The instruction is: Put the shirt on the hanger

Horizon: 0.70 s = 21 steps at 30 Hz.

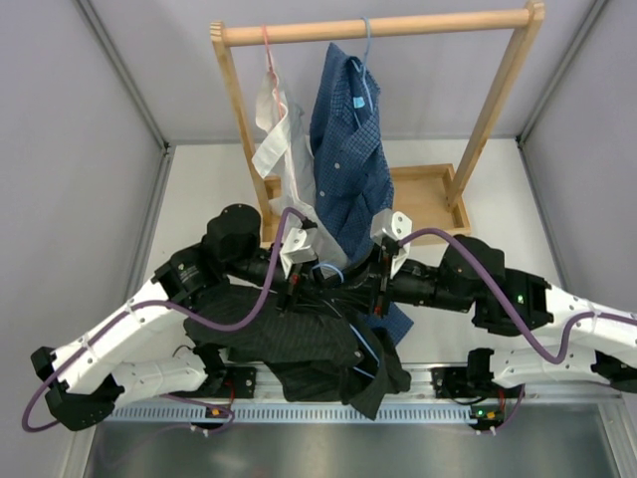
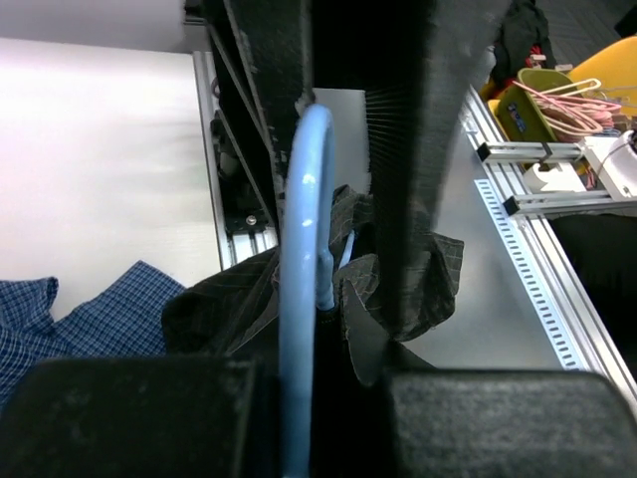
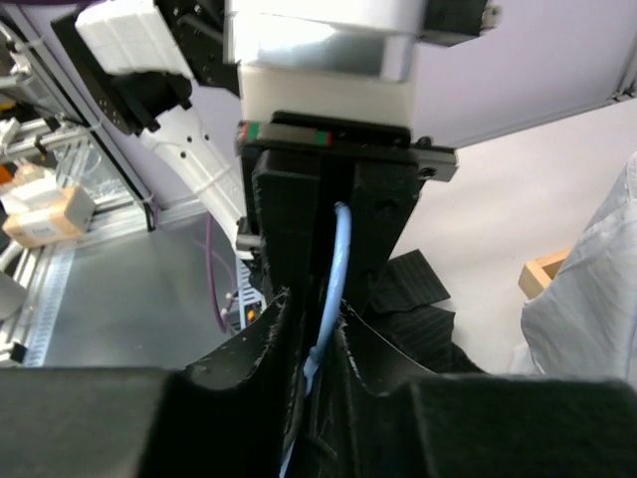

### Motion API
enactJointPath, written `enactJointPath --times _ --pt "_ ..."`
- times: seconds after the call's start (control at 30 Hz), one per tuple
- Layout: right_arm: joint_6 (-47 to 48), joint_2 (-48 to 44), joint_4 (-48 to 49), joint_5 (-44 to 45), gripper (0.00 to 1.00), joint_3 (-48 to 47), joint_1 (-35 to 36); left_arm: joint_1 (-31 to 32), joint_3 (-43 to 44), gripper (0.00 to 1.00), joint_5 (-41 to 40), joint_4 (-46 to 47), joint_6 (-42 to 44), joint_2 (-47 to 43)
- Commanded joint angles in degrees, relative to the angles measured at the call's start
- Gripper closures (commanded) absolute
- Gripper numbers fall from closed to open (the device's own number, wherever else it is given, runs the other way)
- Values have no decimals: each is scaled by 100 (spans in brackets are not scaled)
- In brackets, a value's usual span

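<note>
Two grips are sharing the hanger (image 3: 334, 259). The left fingers (image 3: 289, 229) are pinching its wire tight, while the right fingers (image 2: 428, 149) are flanking it with a sliver of daylight showing, so I cannot tell whether they are gripping. Probably both are steadying it so cloth can be worked over its shoulders. Beneath them, the shirt (image 1: 299, 339) is bunching around the wire and sprawling toward the worktop's (image 1: 199, 199) near edge.

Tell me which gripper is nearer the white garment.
Left. The left gripper sits close by the lower end of the white garment; the right gripper is farther right, by the blue shirt.
</note>
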<state>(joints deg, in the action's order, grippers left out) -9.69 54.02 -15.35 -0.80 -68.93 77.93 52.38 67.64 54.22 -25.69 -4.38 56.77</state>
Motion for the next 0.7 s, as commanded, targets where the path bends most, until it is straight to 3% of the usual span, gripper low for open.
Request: enactJointPath --times 0.0,0.03,0.1,0.27,0.33,0.37,0.4,0.43,0.5,0.67 --pt "20 135 533 -202 83 -288 -85 18 224 100 405 451 139 -114" --pt "20 126 568 -149 92 -245 -94 18 206 100 414 442 139 -131" --pt "29 65 708 -53 100 -166 -111 18 180 100 353 442 174 -228" --pt "3 -260 885 62 100 125 -138 18 57 100 -218 451 210 -606" --pt "-6 -330 876 53 100 177 -129 18 65 83 -665 442 166 -720" --pt "-6 -348 885 53 100 186 -138 18 74 64 -884 442 131 -738" --pt "2 -366 868 210 100 204 -138 18 100 38 -1522 442 9 -773" --pt "20 -418 867 333 100 256 -138 18 127 2 -1911 425 -53 -834" --pt "107 -515 824 754 100 344 -138 18 284 2 -3128 250 -168 -896" --pt "231 -928 438 1371 100 441 -147 18 628 2 -5112 -697 -379 -1658"
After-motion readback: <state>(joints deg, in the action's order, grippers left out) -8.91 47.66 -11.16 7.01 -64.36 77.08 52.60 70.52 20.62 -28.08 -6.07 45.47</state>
